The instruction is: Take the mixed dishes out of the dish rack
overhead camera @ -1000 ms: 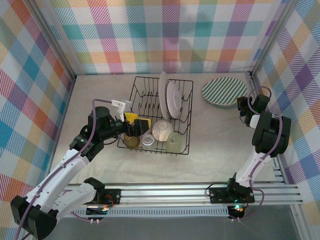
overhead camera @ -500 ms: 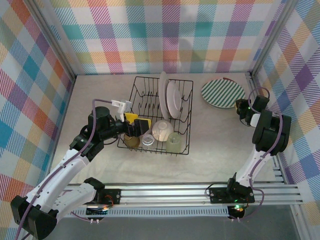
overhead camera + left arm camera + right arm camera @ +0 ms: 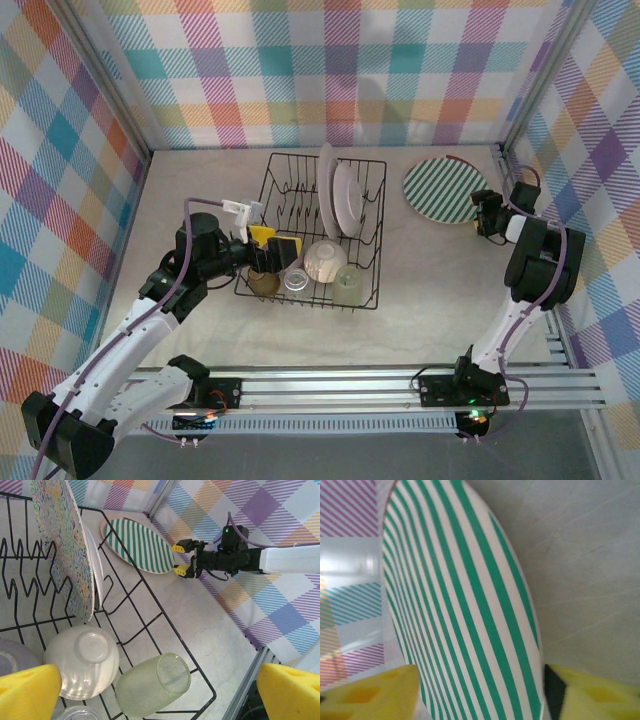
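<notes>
The striped plate (image 3: 443, 190) now lies on another plate, right of the dish rack (image 3: 377, 230). Your right gripper (image 3: 178, 559) has let go, fingers (image 3: 181, 547) apart by its rim. Your left gripper (image 3: 272, 243) hangs open beside the cups (image 3: 349, 282). Racked plates (image 3: 347, 200) are hard, slippery and breakable, so pinch the top rim and lift straight up past the wires.

One rack (image 3: 382, 232) holds two upright plates (image 3: 345, 200), perhaps a third hidden between them, one bowl (image 3: 325, 260), one lavender-grey dish and three cups (image 3: 348, 285): one amber, one clear, one pale green. One striped plate (image 3: 440, 190) lies on another plate right of the rack.
</notes>
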### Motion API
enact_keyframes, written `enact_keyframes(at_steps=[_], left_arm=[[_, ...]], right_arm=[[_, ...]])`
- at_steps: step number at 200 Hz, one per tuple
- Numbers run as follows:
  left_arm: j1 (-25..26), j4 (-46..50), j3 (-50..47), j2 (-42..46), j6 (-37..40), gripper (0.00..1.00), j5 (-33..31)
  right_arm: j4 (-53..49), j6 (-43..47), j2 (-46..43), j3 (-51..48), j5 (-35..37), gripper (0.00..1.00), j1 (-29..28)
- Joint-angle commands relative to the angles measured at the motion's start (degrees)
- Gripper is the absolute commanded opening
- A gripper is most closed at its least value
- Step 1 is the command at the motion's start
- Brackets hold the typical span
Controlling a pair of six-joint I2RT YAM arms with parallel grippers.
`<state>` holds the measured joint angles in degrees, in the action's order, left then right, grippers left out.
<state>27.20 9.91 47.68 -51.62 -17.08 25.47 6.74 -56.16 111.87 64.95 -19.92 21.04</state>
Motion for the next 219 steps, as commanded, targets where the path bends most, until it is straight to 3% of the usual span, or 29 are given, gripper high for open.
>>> enact_keyframes(at_steps=[1, 62, 219], left_arm=[[-0.75, -1.29, -0.23, 0.37, 0.76, 1.00, 0.45], [-0.93, -1.21, -0.26, 0.29, 0.82, 1.00, 0.34], [-1.10, -0.24, -0.23, 0.64, 1.52, 1.00, -1.00]], right_arm=[[-6.58, 1.85, 1.04, 3.22, 0.69, 0.77, 0.10], [-14.73, 3.08, 3.73, 8.98, 1.90, 0.92, -0.71], [-16.52, 2.02, 9.28, 18.27, 0.93, 0.93, -3.41]])
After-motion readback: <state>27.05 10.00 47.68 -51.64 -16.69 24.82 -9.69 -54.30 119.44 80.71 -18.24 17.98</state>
